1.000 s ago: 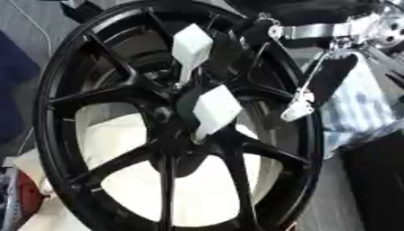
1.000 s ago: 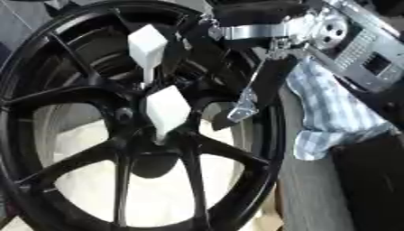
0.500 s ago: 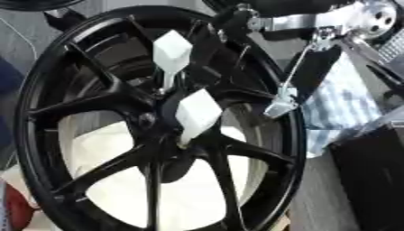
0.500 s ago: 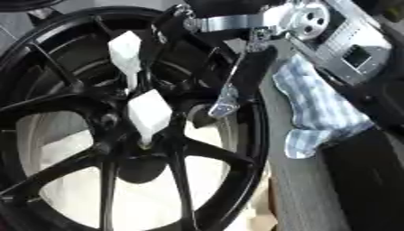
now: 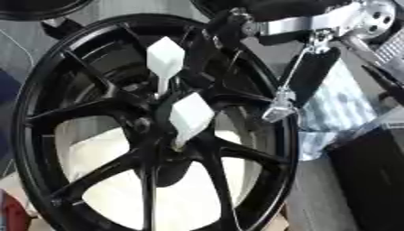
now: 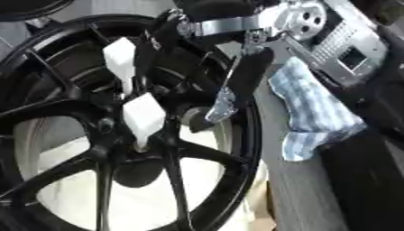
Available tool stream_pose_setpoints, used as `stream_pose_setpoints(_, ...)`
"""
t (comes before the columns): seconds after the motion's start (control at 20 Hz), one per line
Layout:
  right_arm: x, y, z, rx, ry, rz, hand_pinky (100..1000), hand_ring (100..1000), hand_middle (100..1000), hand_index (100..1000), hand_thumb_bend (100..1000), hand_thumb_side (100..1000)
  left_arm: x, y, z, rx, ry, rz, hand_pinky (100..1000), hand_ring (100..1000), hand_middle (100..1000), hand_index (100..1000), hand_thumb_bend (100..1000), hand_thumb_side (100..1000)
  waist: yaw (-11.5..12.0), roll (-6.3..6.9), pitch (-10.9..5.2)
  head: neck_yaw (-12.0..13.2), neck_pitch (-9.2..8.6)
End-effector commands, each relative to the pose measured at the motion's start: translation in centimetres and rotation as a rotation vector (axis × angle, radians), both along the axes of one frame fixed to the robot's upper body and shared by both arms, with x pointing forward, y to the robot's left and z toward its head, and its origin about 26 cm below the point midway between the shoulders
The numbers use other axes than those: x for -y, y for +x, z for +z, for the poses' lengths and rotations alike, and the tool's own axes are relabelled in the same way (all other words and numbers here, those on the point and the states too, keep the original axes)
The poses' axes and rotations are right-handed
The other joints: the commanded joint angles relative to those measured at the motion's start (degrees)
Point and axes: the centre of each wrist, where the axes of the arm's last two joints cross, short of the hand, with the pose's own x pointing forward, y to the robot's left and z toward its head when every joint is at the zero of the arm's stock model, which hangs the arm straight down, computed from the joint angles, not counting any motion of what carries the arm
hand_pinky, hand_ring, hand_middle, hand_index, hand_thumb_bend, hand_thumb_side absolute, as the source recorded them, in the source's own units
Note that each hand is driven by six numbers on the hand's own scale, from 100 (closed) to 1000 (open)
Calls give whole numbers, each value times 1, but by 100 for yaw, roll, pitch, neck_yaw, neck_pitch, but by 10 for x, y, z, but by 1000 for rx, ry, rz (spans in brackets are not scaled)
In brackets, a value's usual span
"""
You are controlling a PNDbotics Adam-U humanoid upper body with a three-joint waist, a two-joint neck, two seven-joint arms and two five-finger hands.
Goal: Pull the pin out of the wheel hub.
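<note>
A black spoked wheel [image 5: 47,113] stands tilted and fills the view. Two white pins with cube-shaped heads stick out of its hub [image 5: 154,131]: an upper pin [image 5: 166,58] and a lower pin [image 5: 192,115]. My right hand [image 5: 217,38] reaches in from the upper right on a silver wrist [image 5: 315,22]. It lies over the wheel just right of the upper pin's head, black against the black spokes. I cannot make out whether it touches the pin. My left hand does not show.
A blue-and-white checked cloth [image 6: 315,108] lies on the grey surface to the right of the wheel. A thin silver rod [image 5: 282,101] hangs from the wrist over the rim. Part of another dark rim [image 5: 39,6] shows at the top left.
The whole picture has shifted, so the camera moved. The right hand stays beside the upper pin. Both pins sit in the hub as before.
</note>
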Motion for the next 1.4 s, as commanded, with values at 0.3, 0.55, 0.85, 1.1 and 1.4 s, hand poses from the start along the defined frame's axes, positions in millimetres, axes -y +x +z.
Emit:
stream_pose_setpoints(0.3, -15, -3, 10, -20, -6, 33, 754, 785, 815, 808, 509, 236, -8, -4, 1, 3, -24, 52, 782, 939, 717, 840, 100, 777, -147, 106, -278, 181, 46)
stream_pose_setpoints(0.55, -21, -2, 4, -32, -14, 22, 754, 786, 817, 807, 495, 242, -14, -6, 0, 3, -53, 91, 782, 937, 717, 839, 100, 777, -181, 124, -336, 323, 52)
stream_pose_setpoints(0.85, -25, -1, -1, -51, -16, 22, 753, 786, 817, 804, 529, 257, -19, -8, -3, 0, -74, 120, 782, 929, 718, 839, 100, 776, -203, 138, -420, 411, 55)
stream_pose_setpoints(1.1, -27, -1, -2, -33, -20, 31, 755, 787, 812, 811, 521, 258, -21, -9, -4, -9, -83, 135, 781, 928, 718, 838, 100, 777, -239, 143, -473, 435, 44)
stream_pose_setpoints(1.4, -32, 0, -7, 53, 28, -12, 755, 786, 802, 811, 512, 252, -21, -9, -4, -7, -89, 144, 781, 928, 717, 838, 100, 777, -151, 136, -457, 340, 71)
